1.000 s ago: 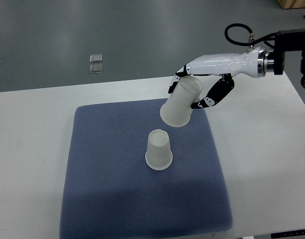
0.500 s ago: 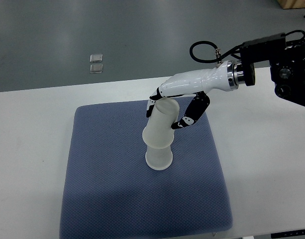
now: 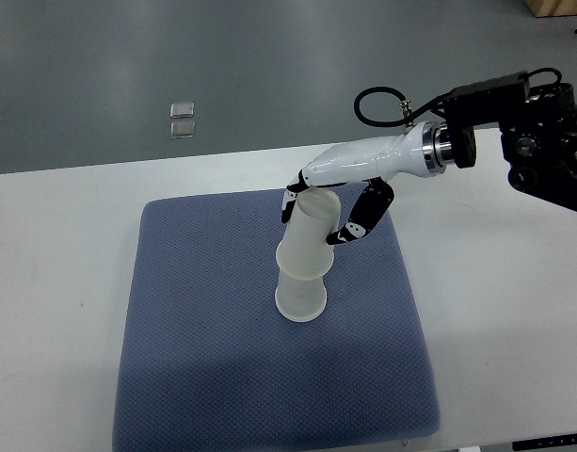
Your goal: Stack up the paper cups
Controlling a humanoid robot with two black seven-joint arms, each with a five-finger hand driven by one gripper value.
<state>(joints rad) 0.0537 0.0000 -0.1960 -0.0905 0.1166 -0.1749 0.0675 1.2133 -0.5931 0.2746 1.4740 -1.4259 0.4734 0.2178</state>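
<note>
A white paper cup [image 3: 300, 297] stands upside down near the middle of the blue mat [image 3: 194, 358]. My right hand [image 3: 318, 209] is shut on a second upside-down white paper cup [image 3: 310, 235] and holds it over the top of the first. The upper cup leans slightly to the right and covers the top of the lower one. The right arm comes in from the right edge. The left arm does not show.
The mat lies on a white table [image 3: 495, 311]. Two small grey squares [image 3: 183, 120] lie on the floor beyond the table's far edge. A black cable loops above my right wrist [image 3: 429, 151].
My right hand has carried the held cup left and down from above the mat onto the standing cup. In the last half second it lowered a little further.
</note>
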